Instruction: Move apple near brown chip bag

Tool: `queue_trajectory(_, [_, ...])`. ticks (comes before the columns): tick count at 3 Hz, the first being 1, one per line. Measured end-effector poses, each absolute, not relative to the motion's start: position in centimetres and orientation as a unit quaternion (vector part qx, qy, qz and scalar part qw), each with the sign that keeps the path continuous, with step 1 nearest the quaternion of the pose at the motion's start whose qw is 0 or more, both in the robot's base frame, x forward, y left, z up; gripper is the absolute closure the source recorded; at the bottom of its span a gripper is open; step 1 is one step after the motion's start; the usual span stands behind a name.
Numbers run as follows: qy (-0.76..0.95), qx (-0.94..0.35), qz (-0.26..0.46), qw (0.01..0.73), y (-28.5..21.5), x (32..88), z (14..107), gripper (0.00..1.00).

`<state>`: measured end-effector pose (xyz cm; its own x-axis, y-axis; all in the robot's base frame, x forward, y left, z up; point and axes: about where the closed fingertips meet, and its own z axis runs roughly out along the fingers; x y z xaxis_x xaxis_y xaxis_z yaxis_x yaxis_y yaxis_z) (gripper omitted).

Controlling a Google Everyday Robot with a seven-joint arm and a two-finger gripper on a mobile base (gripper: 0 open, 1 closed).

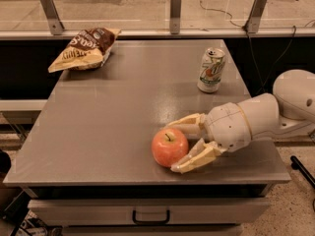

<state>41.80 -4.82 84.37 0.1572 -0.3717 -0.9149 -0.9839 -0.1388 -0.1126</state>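
Observation:
The red-orange apple (167, 147) rests on the grey table (108, 132) near its front edge, right of centre. My gripper (173, 148) reaches in from the right, with one pale finger (186, 125) against the apple's far side and the other against its near right side. It is shut on the apple. The brown chip bag (84, 48) lies at the table's far left corner, well apart from the apple.
A white-green soda can (210, 70) stands upright at the far right of the table, behind my arm (256, 122). A railing with metal posts (175, 11) runs behind the table. A drawer handle (150, 216) sits below the front edge.

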Motion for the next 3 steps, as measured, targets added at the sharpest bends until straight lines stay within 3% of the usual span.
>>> queue_trajectory(1, [0.521,-0.650,0.386,0.396,-4.6,41.7,84.4,1.00])
queue_trajectory(3, [0.532,-0.650,0.370,0.397,-4.6,43.4,87.9,1.00])
